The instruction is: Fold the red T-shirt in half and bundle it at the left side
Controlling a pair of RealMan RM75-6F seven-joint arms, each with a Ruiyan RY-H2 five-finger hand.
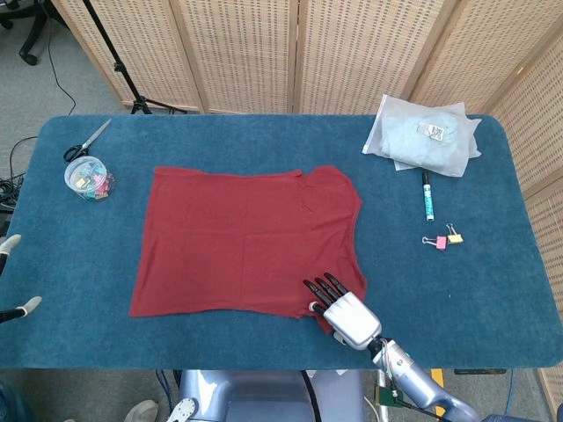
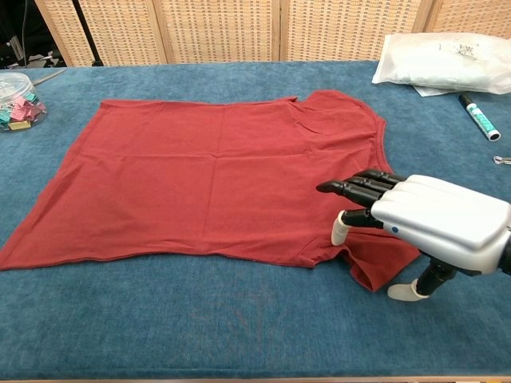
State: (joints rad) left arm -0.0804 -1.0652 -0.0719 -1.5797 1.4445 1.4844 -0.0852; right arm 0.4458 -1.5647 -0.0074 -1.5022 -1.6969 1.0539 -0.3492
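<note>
- The red T-shirt (image 1: 251, 239) lay flat and spread out in the middle of the blue table (image 1: 493, 290), with no fold in it; as I judged it, the whole fold and the bundling at the left side were left to do.
- My right hand (image 2: 415, 214) hovered over the shirt's near right sleeve, fingers stretched forward and slightly apart, holding nothing.
- I could not tell whether my fingertips (image 2: 339, 188) touched the cloth or hung just above it.
- My hand hid part of the sleeve and the hem beneath it.
- Of my left hand (image 1: 12, 277), only pale fingertips showed at the head view's left edge, so I could not tell its state.
</note>
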